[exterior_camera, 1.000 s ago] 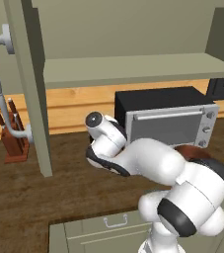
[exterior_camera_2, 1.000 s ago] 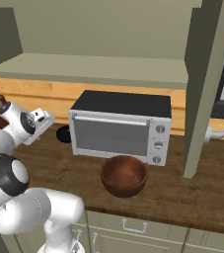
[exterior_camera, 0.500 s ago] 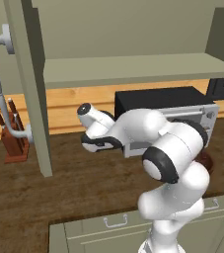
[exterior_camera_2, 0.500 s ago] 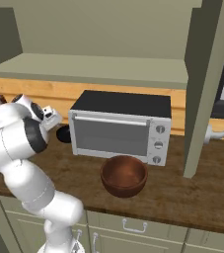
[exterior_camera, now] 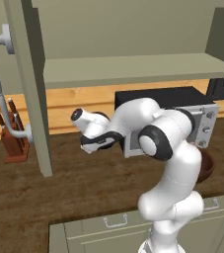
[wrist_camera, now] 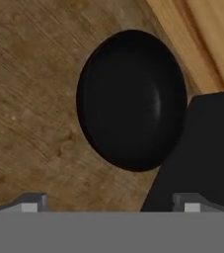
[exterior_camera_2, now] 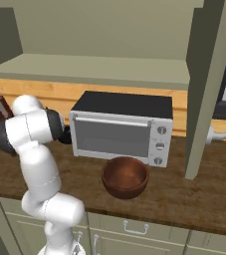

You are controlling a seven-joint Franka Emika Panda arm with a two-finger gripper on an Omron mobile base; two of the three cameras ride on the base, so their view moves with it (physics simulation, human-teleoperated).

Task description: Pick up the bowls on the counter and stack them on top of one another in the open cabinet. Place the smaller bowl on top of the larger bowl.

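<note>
Our gripper [wrist_camera: 108,203] hangs over the smaller bowl [wrist_camera: 131,99], fingertips spread wide at either side with nothing between them. The bowl lies just ahead on the counter [wrist_camera: 29,113], beside the toaster oven [exterior_camera_2: 120,128]. We judge this the approach to the first pick; next comes a descent onto the rim. We count two bowls: this black one and the larger bowl [exterior_camera_2: 125,177], well off to the gripper's right. Beyond and above waits the open cabinet [exterior_camera: 133,67].
</note>
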